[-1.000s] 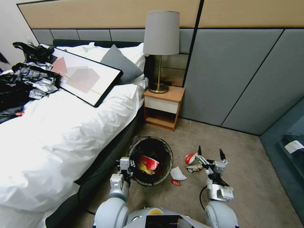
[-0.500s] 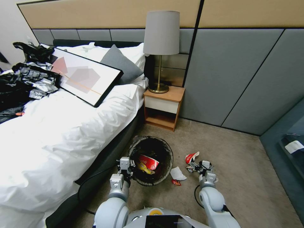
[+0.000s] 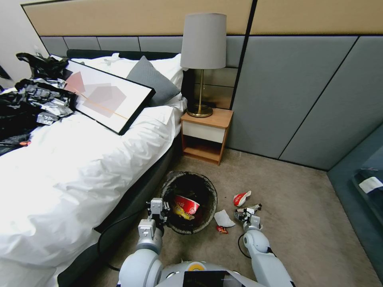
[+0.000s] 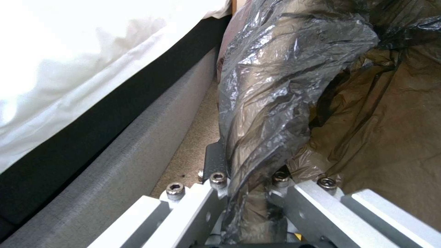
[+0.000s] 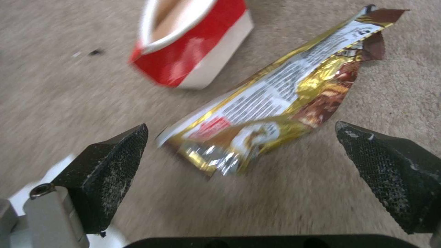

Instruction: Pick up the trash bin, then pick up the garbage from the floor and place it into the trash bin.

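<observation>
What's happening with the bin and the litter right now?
The left claw is clamped on the bagged rim of the round black-lined trash bin beside the bed. The right claw hangs open over a gold foil snack wrapper on the carpet, beside a red-and-white paper cup. Nothing gripped there yet.

Lamp on nightstand; framed picture on bed.

I can't read the blurred snack packet; the liner hides my left claw's fingertips.
</observation>
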